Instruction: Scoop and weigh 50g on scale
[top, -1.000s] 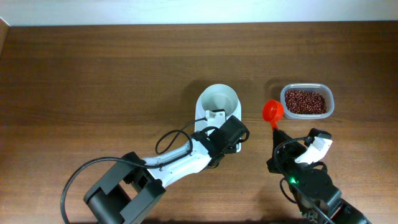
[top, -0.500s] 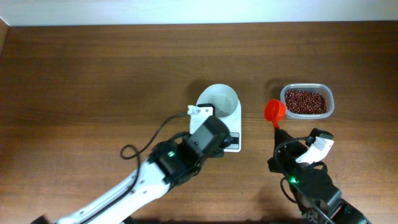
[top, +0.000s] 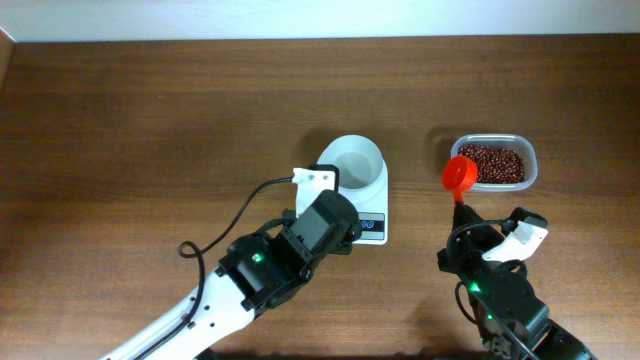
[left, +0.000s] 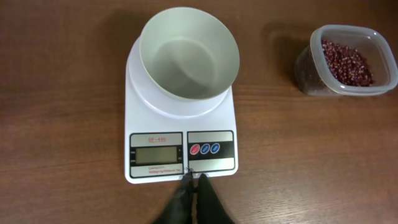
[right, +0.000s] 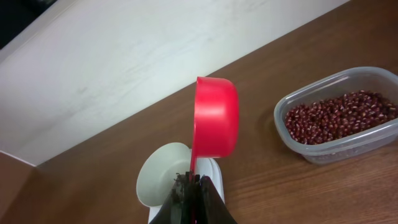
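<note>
Red scoop (right: 214, 117): likely light, rigid plastic; right hand (right: 194, 182) clamped shut on its thin handle, the sensible hold.
Scale (left: 180, 124): probably light, slides easily; left hand (left: 193, 182) closed, empty, raised well above the table.

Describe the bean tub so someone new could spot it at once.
On the brown table, look right of the white scale. The tub stands there on the wood. Unlike the round, empty white bowl on the scale, it is clear, rounded-rectangular and holds dark red beans.
</note>
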